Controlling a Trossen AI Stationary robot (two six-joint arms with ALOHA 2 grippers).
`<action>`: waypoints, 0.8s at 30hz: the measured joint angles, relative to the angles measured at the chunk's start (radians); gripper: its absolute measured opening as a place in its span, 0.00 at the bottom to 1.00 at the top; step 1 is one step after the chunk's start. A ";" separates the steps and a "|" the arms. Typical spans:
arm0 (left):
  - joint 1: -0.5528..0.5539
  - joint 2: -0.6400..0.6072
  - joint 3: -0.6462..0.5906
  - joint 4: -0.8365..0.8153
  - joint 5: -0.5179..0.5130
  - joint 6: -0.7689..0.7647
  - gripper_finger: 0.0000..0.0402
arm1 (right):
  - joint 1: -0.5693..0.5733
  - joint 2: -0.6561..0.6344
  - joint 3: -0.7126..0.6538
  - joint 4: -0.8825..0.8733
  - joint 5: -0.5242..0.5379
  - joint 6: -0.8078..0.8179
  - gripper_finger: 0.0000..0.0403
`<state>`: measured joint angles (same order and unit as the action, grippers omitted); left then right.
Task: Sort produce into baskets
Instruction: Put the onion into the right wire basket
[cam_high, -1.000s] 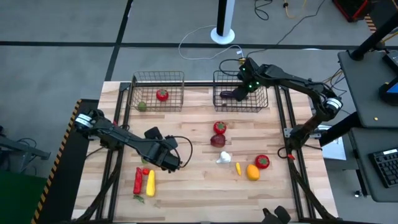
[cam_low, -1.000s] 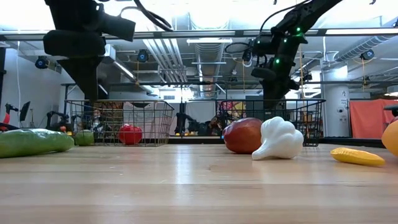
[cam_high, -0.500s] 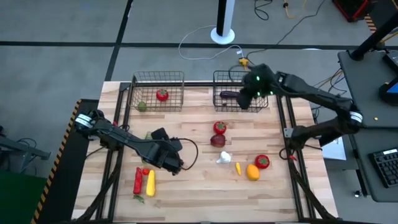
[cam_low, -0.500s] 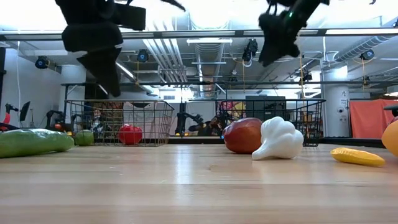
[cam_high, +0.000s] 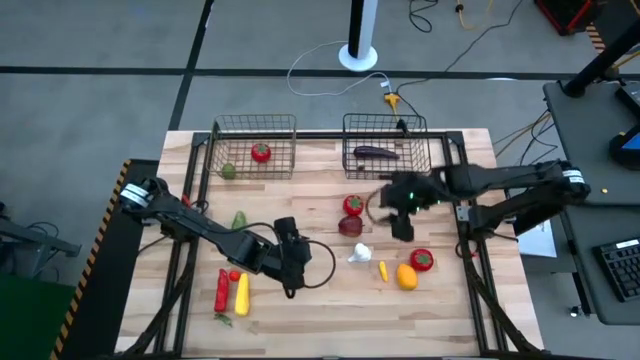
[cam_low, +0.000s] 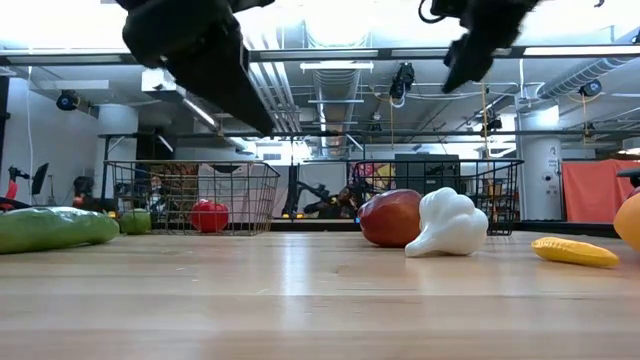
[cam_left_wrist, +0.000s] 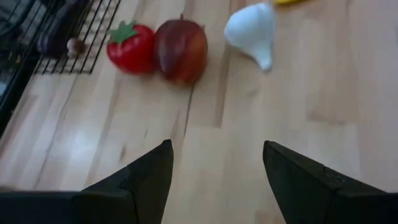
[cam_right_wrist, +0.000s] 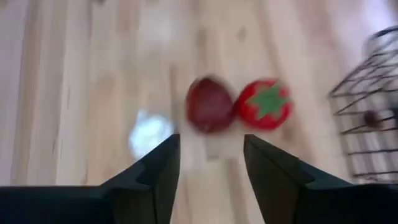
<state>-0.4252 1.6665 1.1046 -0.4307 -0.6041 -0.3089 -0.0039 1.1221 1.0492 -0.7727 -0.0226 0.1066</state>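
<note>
Two wire baskets stand at the far edge. The left basket holds a red tomato and a green round piece. The right basket holds a purple eggplant. A tomato, a dark-red round fruit and a white garlic lie mid-table. My left gripper is open and empty, left of the garlic, above the bare wood. My right gripper is open and empty, right of the tomato and the dark-red fruit.
A small yellow piece, an orange and a second tomato lie near right. A red pepper, a yellow piece and a small red one lie near left. A green piece lies beside the left arm.
My right gripper has left the right basket, risen and gone toward the near edge to mid-table; the eggplant stays in the basket. My left gripper has swung toward the table's right, and the green piece beside its arm now shows.
</note>
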 joint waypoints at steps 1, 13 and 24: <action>0.000 0.000 -0.019 0.045 -0.002 0.006 0.57 | 0.026 0.005 -0.012 0.001 0.005 0.001 0.45; 0.014 0.148 -0.209 0.959 -0.008 0.116 0.57 | 0.183 0.022 -0.034 -0.008 0.094 0.238 0.58; 0.025 0.507 -0.006 1.056 -0.052 0.114 0.57 | 0.194 0.022 -0.004 -0.007 0.103 0.250 0.57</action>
<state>-0.3998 2.1735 1.0990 0.6252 -0.6563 -0.1949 0.1898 1.1439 1.0451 -0.7792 0.0799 0.3569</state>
